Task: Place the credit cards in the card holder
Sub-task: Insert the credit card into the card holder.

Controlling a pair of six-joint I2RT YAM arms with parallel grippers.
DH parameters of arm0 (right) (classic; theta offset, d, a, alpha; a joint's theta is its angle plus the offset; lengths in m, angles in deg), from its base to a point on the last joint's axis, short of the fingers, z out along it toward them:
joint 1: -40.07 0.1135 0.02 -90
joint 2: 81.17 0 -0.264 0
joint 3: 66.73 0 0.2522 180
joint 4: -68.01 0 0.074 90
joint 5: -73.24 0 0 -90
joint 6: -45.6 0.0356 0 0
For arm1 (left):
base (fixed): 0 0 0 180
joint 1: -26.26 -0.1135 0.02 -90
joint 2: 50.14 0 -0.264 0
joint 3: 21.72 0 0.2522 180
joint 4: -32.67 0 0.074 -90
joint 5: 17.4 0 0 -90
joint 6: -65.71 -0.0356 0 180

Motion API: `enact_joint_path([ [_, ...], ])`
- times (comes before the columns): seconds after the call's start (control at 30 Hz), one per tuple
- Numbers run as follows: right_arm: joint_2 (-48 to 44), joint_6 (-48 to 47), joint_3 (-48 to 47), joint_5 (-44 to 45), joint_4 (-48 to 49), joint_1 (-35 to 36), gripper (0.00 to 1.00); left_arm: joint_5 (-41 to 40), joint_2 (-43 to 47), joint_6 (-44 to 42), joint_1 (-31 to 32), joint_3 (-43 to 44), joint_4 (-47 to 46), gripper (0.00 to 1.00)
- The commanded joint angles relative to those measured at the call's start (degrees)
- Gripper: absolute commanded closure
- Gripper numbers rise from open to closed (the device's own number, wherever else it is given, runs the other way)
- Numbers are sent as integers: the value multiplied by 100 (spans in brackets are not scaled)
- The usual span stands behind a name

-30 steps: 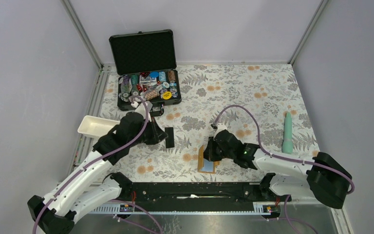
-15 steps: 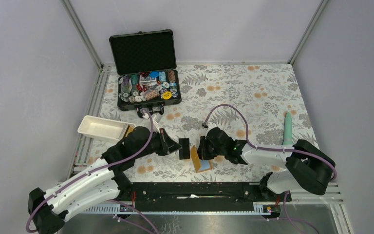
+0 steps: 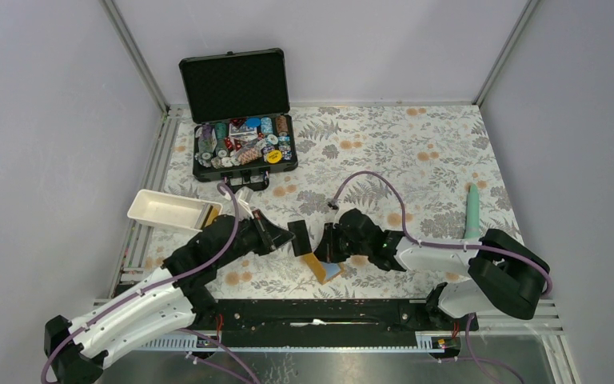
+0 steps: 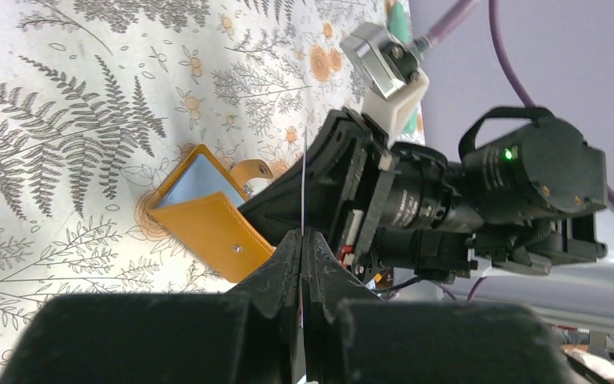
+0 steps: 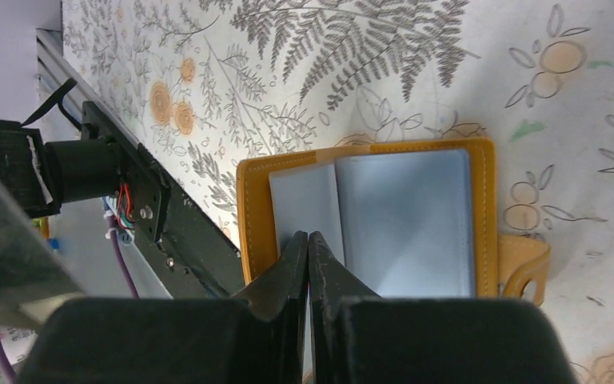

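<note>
Orange leather folding card holder (image 4: pixel 208 228) is open in the air above the flowered table (image 3: pixel 416 152), near the front. My right gripper (image 5: pixel 308 240) pinches its blue plastic sleeve and hides most of it from above. My left gripper (image 4: pixel 304 240) pinches the thin black credit card (image 3: pixel 298 238) just beside. A white tray (image 3: pixel 164 210) and an open black case (image 3: pixel 244 144) sit well behind.

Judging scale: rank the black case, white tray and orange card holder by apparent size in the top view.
1. black case, lid open
2. white tray
3. orange card holder, partly hidden yet clearly smallest
</note>
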Motion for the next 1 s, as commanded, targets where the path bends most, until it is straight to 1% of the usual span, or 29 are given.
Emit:
enact_joint_path([
  [0.0, -66, 186, 78, -12, 324, 231, 95, -553, 78, 339, 30, 14, -103, 100],
  [0.13, -146, 331, 131, 106, 319, 454, 95, -806, 149, 518, 35, 43, 132, 100],
  [0.27, -366, 491, 233, 419, 249, 754, 95, -1105, 285, 683, 34, 102, 522, 100],
  [0.5, -553, 694, 449, 685, 307, 1027, 95, -1012, 233, 835, 71, 113, 794, 100],
  [0.63, -390, 736, 443, 838, 388, 1261, 96, -1008, 64, 865, 234, 88, 790, 100],
  [0.8, 30, 681, 319, 977, 563, 1451, 97, -1162, -51, 886, 384, 152, 791, 100],
  [0.97, 466, 659, 122, 1412, 516, 1626, 99, -1238, -49, 942, 501, 189, 854, 100],
])
